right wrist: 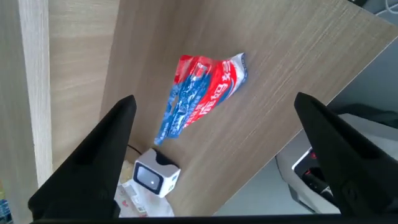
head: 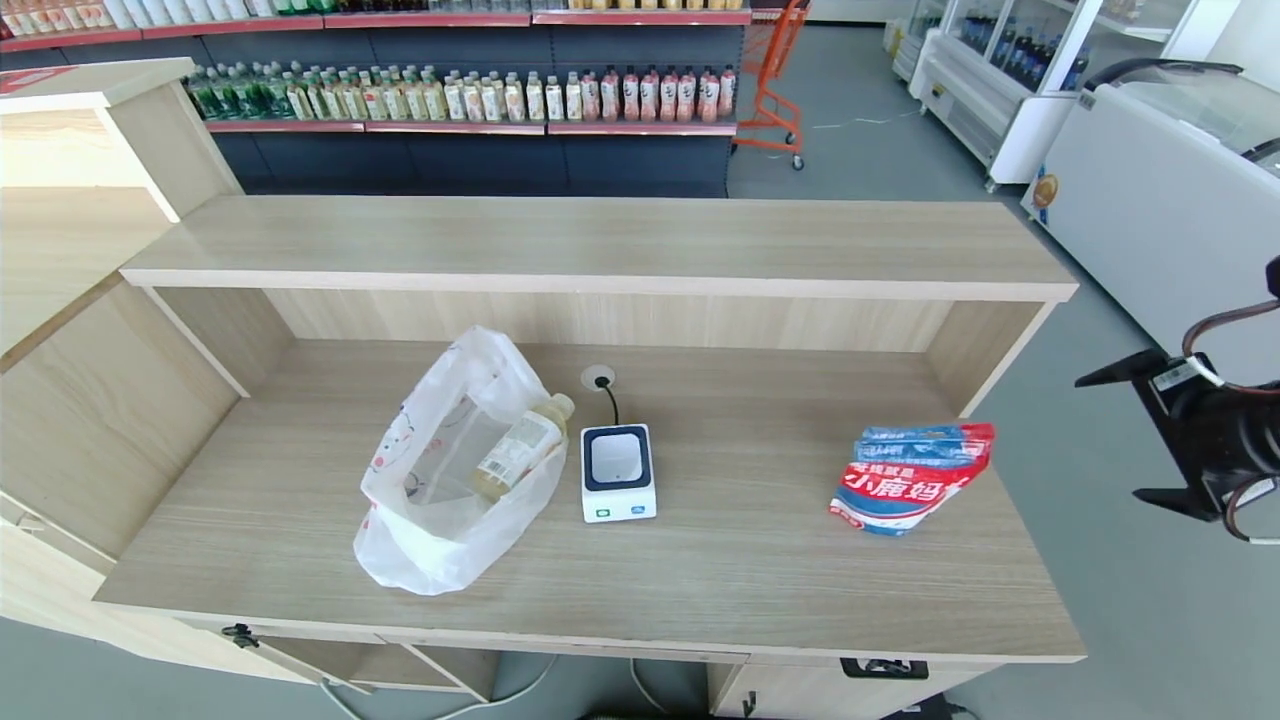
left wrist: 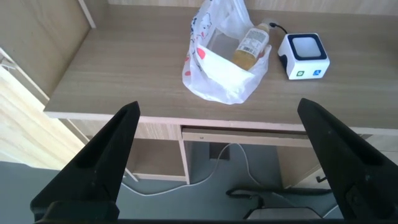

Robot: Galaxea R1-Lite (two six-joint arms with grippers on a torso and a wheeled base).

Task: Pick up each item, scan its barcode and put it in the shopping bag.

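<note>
hovering beside the counter (head: 750, 560), right gripper (head: 1140, 437) gapes toward the pouch (head: 912, 478).

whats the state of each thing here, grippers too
shopping bag: open, bottle inside
bottle: capped, lying in the bag
scanner: upright, nothing over it
snack pouch: flat on counter, outside bag
left gripper: open, empty
right gripper: open, empty

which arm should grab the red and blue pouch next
Right. The red and blue pouch lies far right on the counter, near the open right gripper. The left gripper hangs off the front edge by the shopping bag, farther away.
</note>
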